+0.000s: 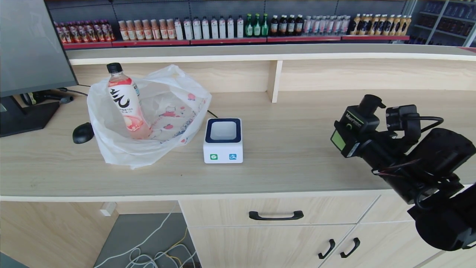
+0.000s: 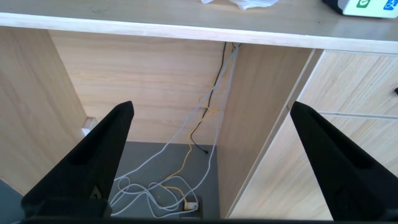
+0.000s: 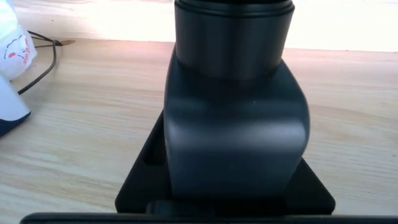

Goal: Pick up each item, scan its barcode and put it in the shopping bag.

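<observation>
Pink plastic drink bottle with a black cap point(image 1: 124, 104) stands tilted inside the thin white plastic shopping bag point(image 1: 178, 93), which sits open on the pale wooden desk point(image 1: 297, 149). Bottle and bag are well apart from both sets of jaws.

The left jaws are wide apart and hold nothing, their black fingers point(image 2: 93, 168) spread below the desk's front edge. Straight ahead of them is the open bay under the desk, where loose white and yellow cables point(image 2: 168, 180) trail to the floor. The bag's lower edge point(image 2: 242, 3) and a corner of the white box scanner with a dark blue rim point(image 2: 364, 6) lie on the desk above and beyond these jaws.

The black right arm point(image 1: 409, 156) is over the right part of the desk. Whether the right jaws are apart or together cannot be told. The scanner point(image 1: 223, 140) stands well to their left, just beside the bag.

A black computer mouse point(image 1: 83, 133) lies against the bag's far side from the right jaws, near a dark monitor point(image 1: 29, 44).
</observation>
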